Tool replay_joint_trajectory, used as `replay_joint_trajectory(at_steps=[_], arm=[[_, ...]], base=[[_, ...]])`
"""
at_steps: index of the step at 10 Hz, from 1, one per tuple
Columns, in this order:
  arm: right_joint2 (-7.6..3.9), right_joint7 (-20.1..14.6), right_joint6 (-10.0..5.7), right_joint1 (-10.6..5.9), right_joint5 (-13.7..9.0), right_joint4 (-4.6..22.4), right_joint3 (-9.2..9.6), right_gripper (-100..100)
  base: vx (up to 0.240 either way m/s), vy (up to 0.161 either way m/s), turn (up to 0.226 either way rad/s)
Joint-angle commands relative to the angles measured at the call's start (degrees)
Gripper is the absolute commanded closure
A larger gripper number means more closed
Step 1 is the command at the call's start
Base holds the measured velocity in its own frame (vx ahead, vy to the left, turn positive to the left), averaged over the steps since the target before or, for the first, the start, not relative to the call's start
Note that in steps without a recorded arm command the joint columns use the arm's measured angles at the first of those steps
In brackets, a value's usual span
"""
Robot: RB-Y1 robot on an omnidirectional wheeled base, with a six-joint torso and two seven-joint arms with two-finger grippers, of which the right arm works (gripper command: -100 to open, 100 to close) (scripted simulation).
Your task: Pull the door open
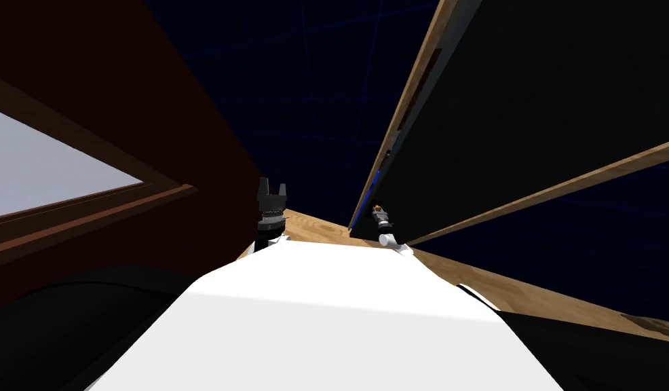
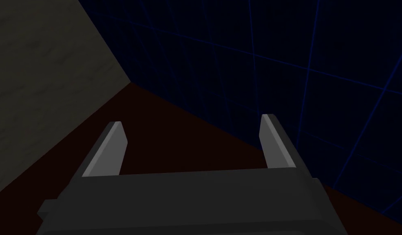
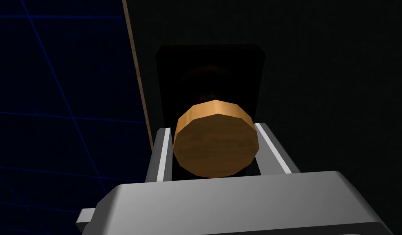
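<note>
Door knob (image 3: 214, 140): round, wood-coloured, standing off a dark backplate (image 3: 167, 81) on the dark door (image 3: 318, 81). The plate sits just beside the door's tan free edge (image 3: 137, 61); beyond that edge is a black area with faint blue grid lines.

Right end effector (image 3: 214, 128): fingers drawn in well short of full spread, one on each side of the knob and pressing its rim. I judge it clamped on the knob. The knob's axis runs straight out of the door face, in line with the fingers, and its flat end faces the end effector's body.

Head view: door at about 1 o'clock from me, right end effector at its lower edge, above a strip of wood floor (image 1: 530, 292).

Left end effector (image 2: 192, 121): fingers fully apart, holding nothing, at about 11 o'clock by a dark red wall (image 1: 157, 102), well apart from the door.

Judgement: the right arm is the one on the job. The pull should run back along the knob's axis, towards 6 o'clock, then curve as the door swings. Hinge side not visible.
</note>
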Motion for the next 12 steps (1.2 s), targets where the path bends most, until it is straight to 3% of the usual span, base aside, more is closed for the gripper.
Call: replay_joint_trajectory(at_steps=[1, 2, 8, 10, 11, 12], arm=[[-1.50, -1.3, -0.64, 0.47, -0.1, -1.0, 0.98, 100], [-0.85, -0.7, -0.28, 0.33, -0.1, -0.5, 0.60, 100], [-6.05, -5.4, -3.55, 2.24, 0.7, -3.2, 5.41, 100], [-7.35, -6.5, -4.39, 2.67, 0.9, -3.8, 6.55, 100], [-6.80, -6.0, -3.75, 2.67, 0.8, -3.6, 6.38, 100], [-7.87, -7.1, -4.66, 3.12, 1.1, -3.9, 7.57, 100]], base=[[-0.235, -0.091, 0.150], [-0.105, -0.039, 0.044], [-0.209, -0.093, 0.138], [-0.209, -0.107, 0.107], [-0.094, -0.045, 0.036], [-0.147, -0.065, 0.145]])
